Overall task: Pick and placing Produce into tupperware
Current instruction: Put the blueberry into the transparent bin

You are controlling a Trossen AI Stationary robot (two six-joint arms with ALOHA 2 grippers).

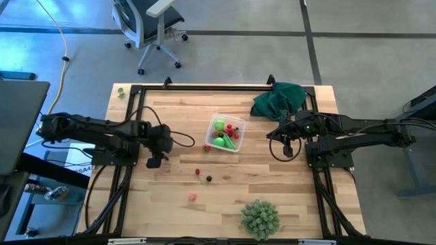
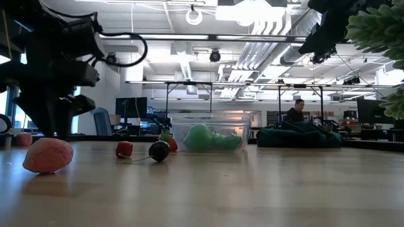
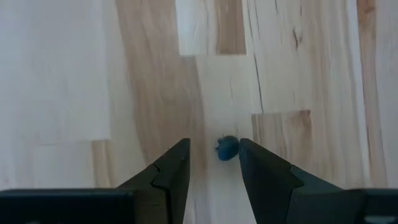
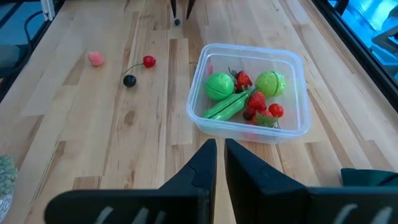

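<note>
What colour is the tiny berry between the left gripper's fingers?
Blue. The berry shows best in the left wrist view, lying on the table between the left gripper fingers.

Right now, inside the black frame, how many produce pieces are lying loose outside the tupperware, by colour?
Red pieces: 2, one close beside the tupperware
Dark piece: 1
Pink piece: 1
Blue piece: 1, between the open fingers of the left gripper
Total: 5

Clear tupperware (image 1: 240,133) of green and red produce (image 1: 219,126) mid-table, between left pincer (image 1: 155,162) and right pincer (image 1: 288,150).
</note>
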